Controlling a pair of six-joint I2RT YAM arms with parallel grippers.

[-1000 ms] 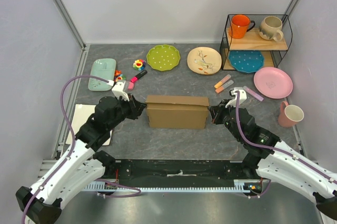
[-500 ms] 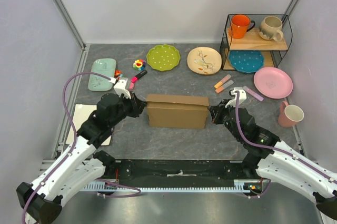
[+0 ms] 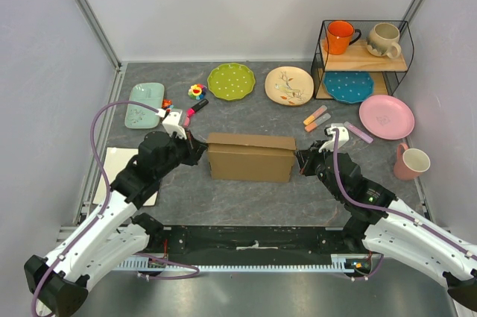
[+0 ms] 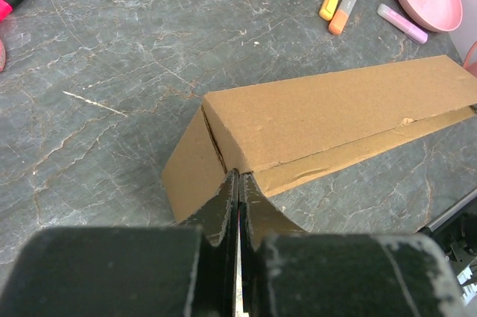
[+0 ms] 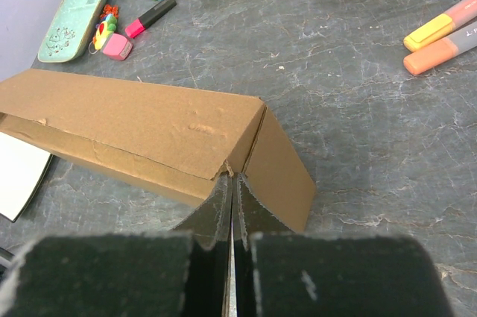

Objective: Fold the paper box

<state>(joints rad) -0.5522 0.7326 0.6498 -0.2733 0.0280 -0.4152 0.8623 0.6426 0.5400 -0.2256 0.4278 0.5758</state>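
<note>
Left claw [image 3: 201, 151] closed up | paper box [image 3: 250, 159] between it and right claw [image 3: 299, 160]

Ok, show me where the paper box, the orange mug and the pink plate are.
paper box [image 3: 250, 165]: top external view, middle of its near side wall.
orange mug [image 3: 339, 38]: top external view, side of its body.
pink plate [image 3: 386, 116]: top external view, centre of its face.

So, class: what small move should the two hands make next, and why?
Probably press the left hand and right hand, both shut at the near top corners of the paper box, gently downward: the front seam gapes slightly, so it seems not fully closed.
</note>
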